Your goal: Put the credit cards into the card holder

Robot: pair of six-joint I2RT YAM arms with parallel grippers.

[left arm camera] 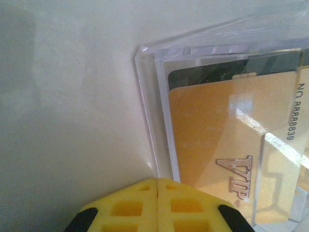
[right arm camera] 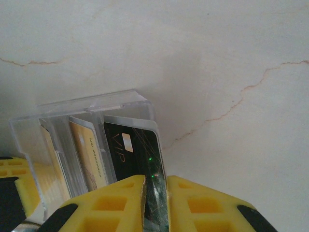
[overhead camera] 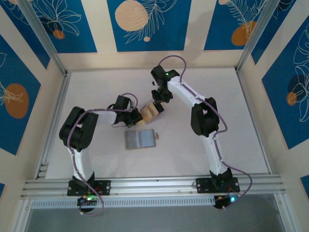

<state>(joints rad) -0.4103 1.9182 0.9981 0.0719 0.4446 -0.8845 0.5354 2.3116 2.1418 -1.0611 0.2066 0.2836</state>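
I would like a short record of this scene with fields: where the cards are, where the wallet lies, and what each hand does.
cards: black rectangular card and tan rectangular card marked VIP, both standing in the clear transparent plastic case
card holder: flat grey folding wallet, lying on the white table, apart from both hands
left hand: shut, tips at the case's wall; a pinch cannot be confirmed
right hand: narrowly open, one finger each side of the black rectangular card
progress: these cards not yet in the wallet
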